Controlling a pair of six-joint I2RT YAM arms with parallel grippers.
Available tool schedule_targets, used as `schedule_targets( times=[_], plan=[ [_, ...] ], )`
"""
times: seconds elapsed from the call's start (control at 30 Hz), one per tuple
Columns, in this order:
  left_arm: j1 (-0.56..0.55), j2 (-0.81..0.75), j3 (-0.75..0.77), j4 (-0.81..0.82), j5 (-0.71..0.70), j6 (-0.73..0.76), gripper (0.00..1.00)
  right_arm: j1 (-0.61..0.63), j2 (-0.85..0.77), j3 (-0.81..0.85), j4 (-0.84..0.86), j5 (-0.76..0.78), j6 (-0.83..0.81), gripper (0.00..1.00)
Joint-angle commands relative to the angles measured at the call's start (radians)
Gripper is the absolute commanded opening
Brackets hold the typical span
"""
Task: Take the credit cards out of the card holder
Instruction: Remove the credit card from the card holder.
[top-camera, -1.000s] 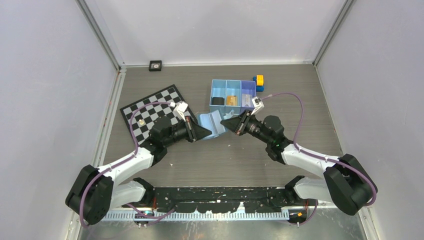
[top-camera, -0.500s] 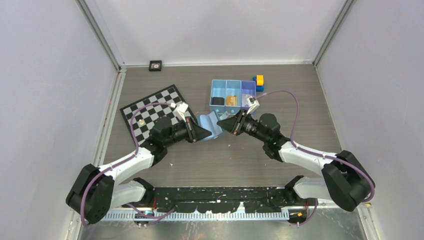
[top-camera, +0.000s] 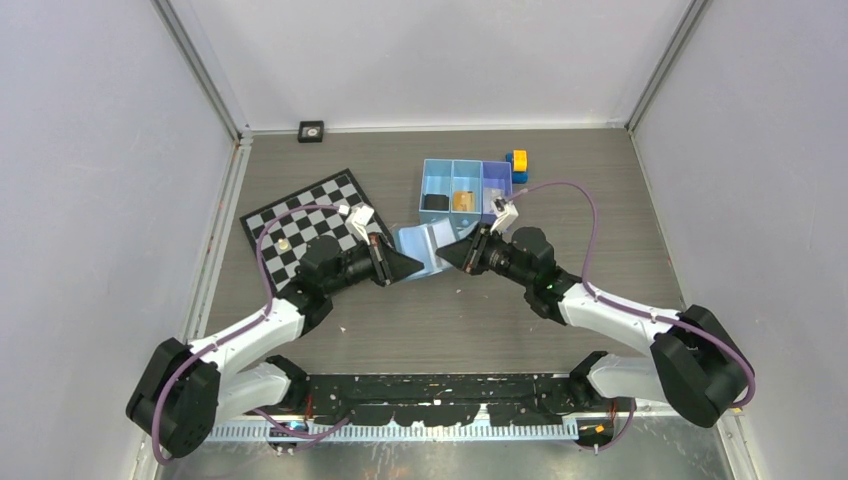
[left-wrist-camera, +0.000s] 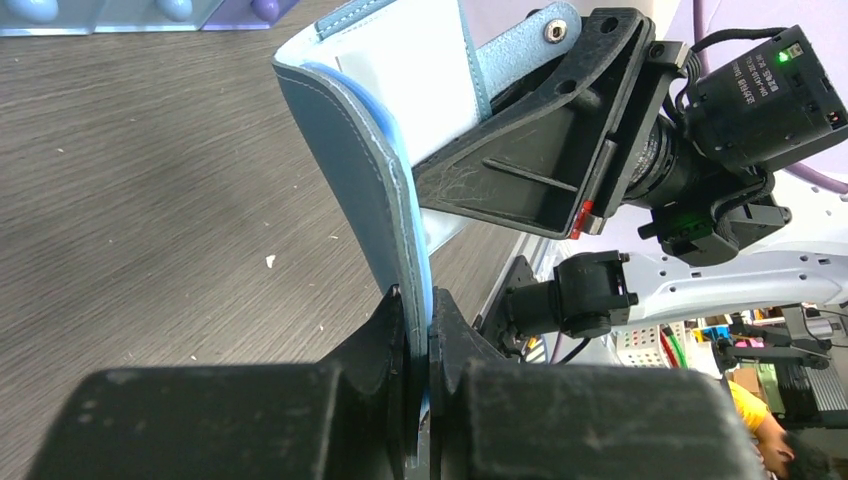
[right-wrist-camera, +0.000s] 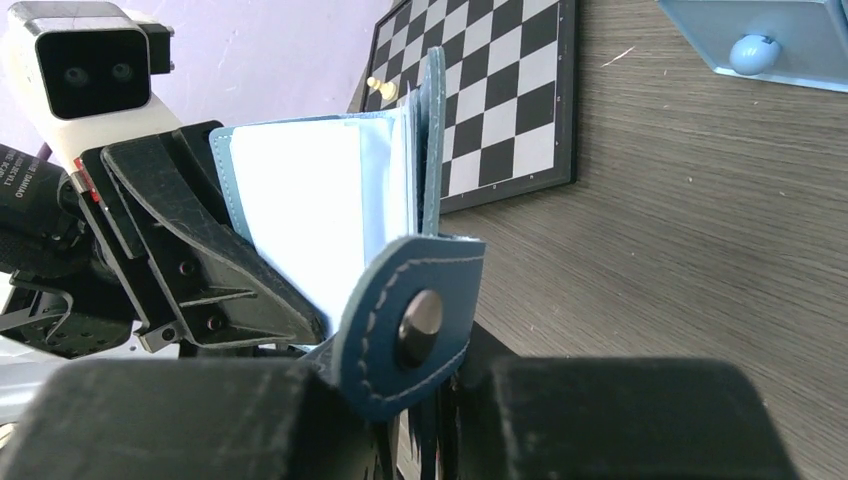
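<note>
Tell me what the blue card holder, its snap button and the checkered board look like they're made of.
The card holder looks like leather or faux leather: matte blue, stitched edges. Its snap button appears metal, with a dull silvery sheen. The checkered board is thin, flat, black-bordered, perhaps printed card or plastic; unclear.

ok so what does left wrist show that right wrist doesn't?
Left wrist only: the right arm's motor with a green light on.
Right wrist only: the chessboard with a small piece on it, and the round snap on the tab at the right hand.
Both: the holder held open between the two hands, its pale inside, a sliver of the tray, the wood-grain table.
</note>
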Motion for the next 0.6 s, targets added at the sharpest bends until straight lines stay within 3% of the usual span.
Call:
schedule_targets(
  times=[0.0,0.07,0.13,0.57],
  plan=[
    [0.0,-0.037,0.014,0.095,-0.004,0.017,0.0,0.0,0.0,0.013,0.024,-0.021,-0.02,0.23],
    [0.0,-0.035,0.014,0.092,-0.007,0.017,0.0,-0.001,-0.002,0.007,0.05,-0.03,-0.005,0.36],
    [-0.001,-0.034,0.013,0.088,-0.009,0.017,0.0,-0.002,-0.029,-0.006,0.043,-0.003,-0.006,0.41],
    [0.0,-0.053,0.016,0.047,-0.043,0.026,0.0,-0.024,-0.185,-0.092,0.018,0.154,-0.002,0.35]
  ],
)
